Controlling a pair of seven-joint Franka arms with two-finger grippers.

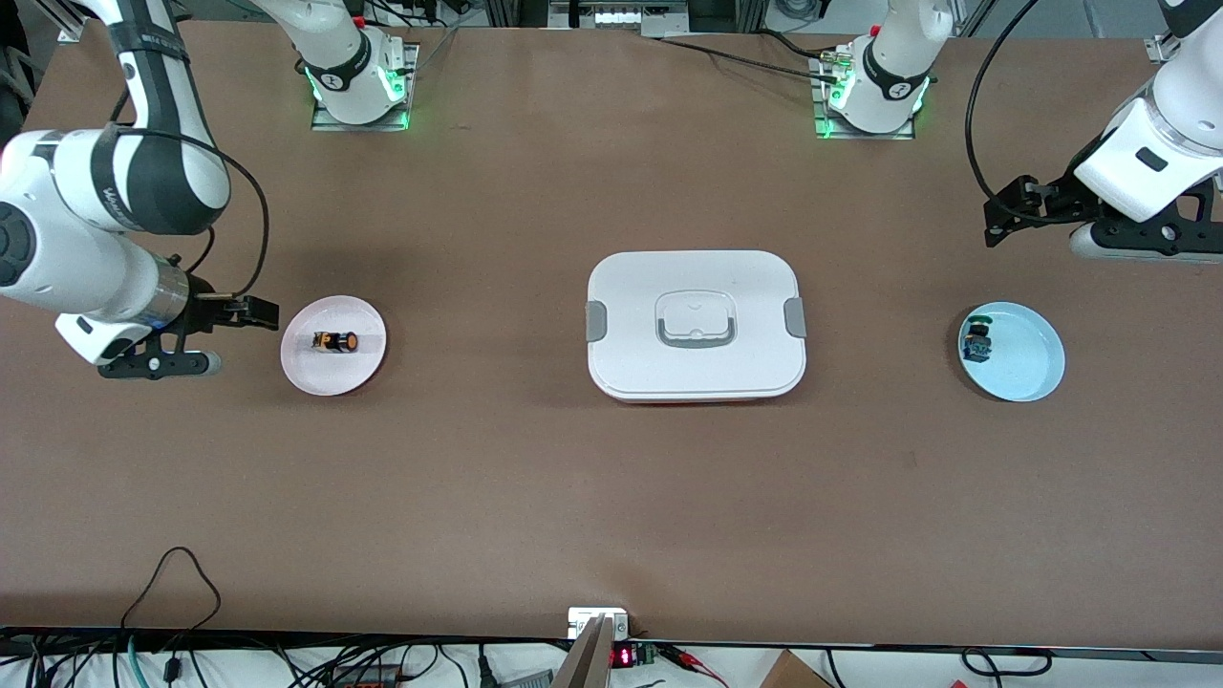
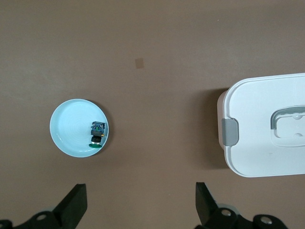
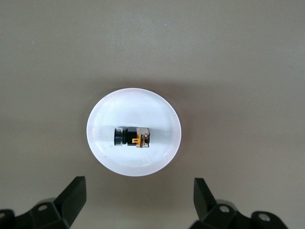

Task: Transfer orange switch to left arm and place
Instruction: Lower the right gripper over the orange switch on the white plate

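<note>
Front view: the orange switch is seen lying untouched on the pink plate toward the right arm's end from the box, so pickup is judged pending, with the right gripper and left gripper both held with fingers apart; a descent onto the plate is called for next.

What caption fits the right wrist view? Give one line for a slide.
Right gripper, jaws open, hovers above the orange switch lying on its side in a pale pink plate.

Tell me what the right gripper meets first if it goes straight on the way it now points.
Judging by its wrist view, the right gripper, open, points down at the pink plate; it would likely meet the orange switch first.
</note>
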